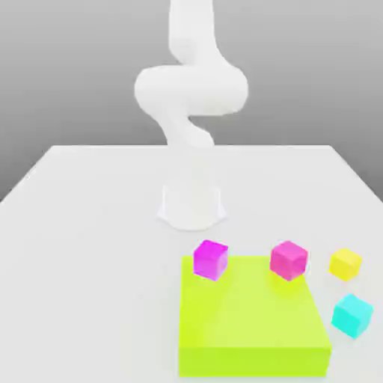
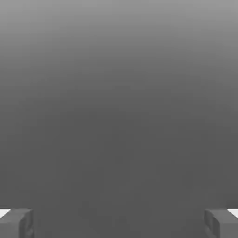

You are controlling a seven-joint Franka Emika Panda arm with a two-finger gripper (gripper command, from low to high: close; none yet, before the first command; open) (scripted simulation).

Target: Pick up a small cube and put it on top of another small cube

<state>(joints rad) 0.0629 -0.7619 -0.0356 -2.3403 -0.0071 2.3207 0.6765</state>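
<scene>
Nothing picked yet: my tool (image 2: pixel 119 223) hangs w/ fingers wide apart and empty, so next I drop over one small cube, e.g. the yellow cube (image 1: pixel 345 264) at 3 o'clock of the pink cube (image 1: pixel 289 259), w/ the cyan cube (image 1: pixel 352 315) nearby on the worktop (image 1: pixel 90 247).

A white table (image 1: pixel 90 247) carries a large lime-green slab (image 1: pixel 250 322) at five o'clock. A yellow cube (image 1: pixel 345 263) and a cyan cube (image 1: pixel 352 314) sit beside the slab's three-o'clock side. The robot base (image 1: pixel 191 203) stands centrally.
</scene>
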